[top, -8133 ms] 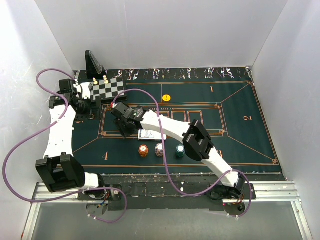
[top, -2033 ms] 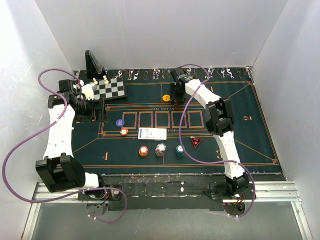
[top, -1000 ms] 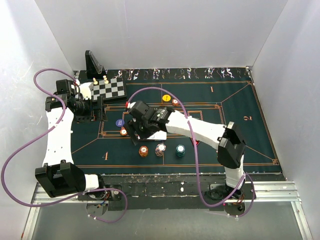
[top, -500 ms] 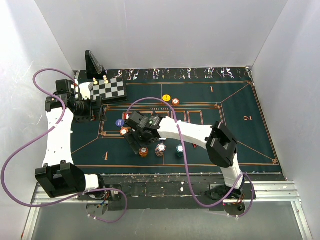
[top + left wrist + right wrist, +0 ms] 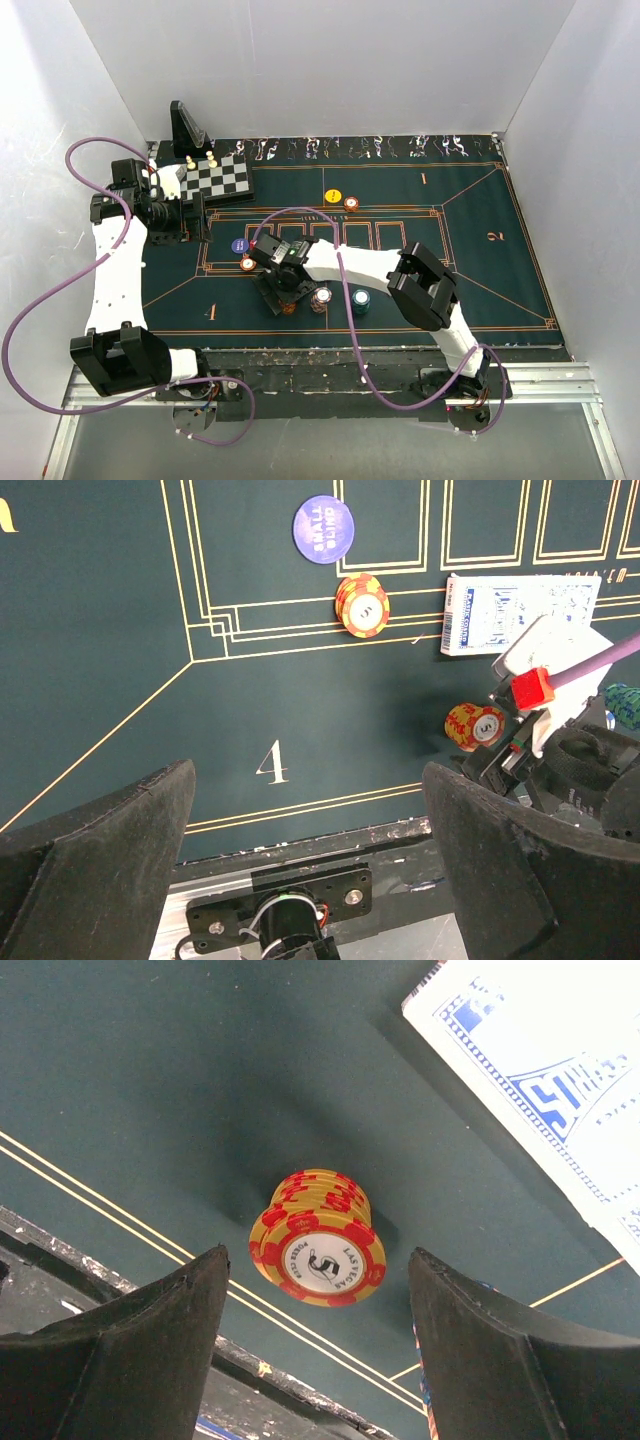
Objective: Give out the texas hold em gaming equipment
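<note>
My right gripper (image 5: 282, 296) hangs open over the near orange chip stack (image 5: 318, 1250), one finger on each side and neither touching. The blue-backed card deck (image 5: 520, 610) lies just beyond it, under the right arm in the top view. Whitish chips (image 5: 321, 298) and teal chips (image 5: 361, 300) stand to the right of the stack. A second orange stack (image 5: 362, 605) sits beside the purple disc (image 5: 323, 530). A yellow disc (image 5: 333, 196) and one orange chip (image 5: 351, 203) lie farther back. My left gripper (image 5: 190, 215) is open and empty at the left. The red triangle marker is hidden.
A chessboard (image 5: 222, 178) with pawns and a black angled stand (image 5: 187, 125) occupy the far left corner. White walls close in three sides. The black table edge and metal rail (image 5: 330, 385) run along the front. Purple cables loop over both arms.
The right arm came back from the far yellow disc, leaving an orange chip there, passed the card deck and lowered over the near orange stack. The left arm hardly moved.
</note>
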Controlling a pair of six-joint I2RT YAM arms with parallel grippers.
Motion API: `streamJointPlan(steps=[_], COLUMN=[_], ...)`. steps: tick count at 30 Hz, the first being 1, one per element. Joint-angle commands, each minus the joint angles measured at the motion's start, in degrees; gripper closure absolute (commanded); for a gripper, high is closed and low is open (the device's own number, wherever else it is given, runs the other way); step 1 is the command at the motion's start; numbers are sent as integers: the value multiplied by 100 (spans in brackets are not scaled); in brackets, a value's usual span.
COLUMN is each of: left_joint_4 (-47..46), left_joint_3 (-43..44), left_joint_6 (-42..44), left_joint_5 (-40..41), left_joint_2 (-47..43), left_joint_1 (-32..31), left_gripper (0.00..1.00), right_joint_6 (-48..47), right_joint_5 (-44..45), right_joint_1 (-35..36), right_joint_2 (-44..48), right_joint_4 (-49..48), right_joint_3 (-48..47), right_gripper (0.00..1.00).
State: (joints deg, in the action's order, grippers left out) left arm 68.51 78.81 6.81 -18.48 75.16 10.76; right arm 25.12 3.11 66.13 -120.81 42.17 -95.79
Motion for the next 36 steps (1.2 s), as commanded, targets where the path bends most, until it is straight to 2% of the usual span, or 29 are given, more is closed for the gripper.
streamJointPlan(steps=[1, 10, 36], left_joint_4=[-66, -75, -145], left_joint_3=[153, 135, -32], left_joint_6=[14, 31, 84], left_joint_5=[64, 90, 37], left_joint_2=[-247, -273, -387], left_joint_1=[13, 22, 31], left_gripper=[2, 2, 2], right_joint_6=[-16, -16, -43], right_joint_5=[-57, -21, 66], right_joint_1=[23, 23, 23], right_joint_2=[-118, -179, -179], right_joint_4=[-34, -25, 107], right_joint_3=[-133, -168, -327], right_gripper=[23, 33, 51])
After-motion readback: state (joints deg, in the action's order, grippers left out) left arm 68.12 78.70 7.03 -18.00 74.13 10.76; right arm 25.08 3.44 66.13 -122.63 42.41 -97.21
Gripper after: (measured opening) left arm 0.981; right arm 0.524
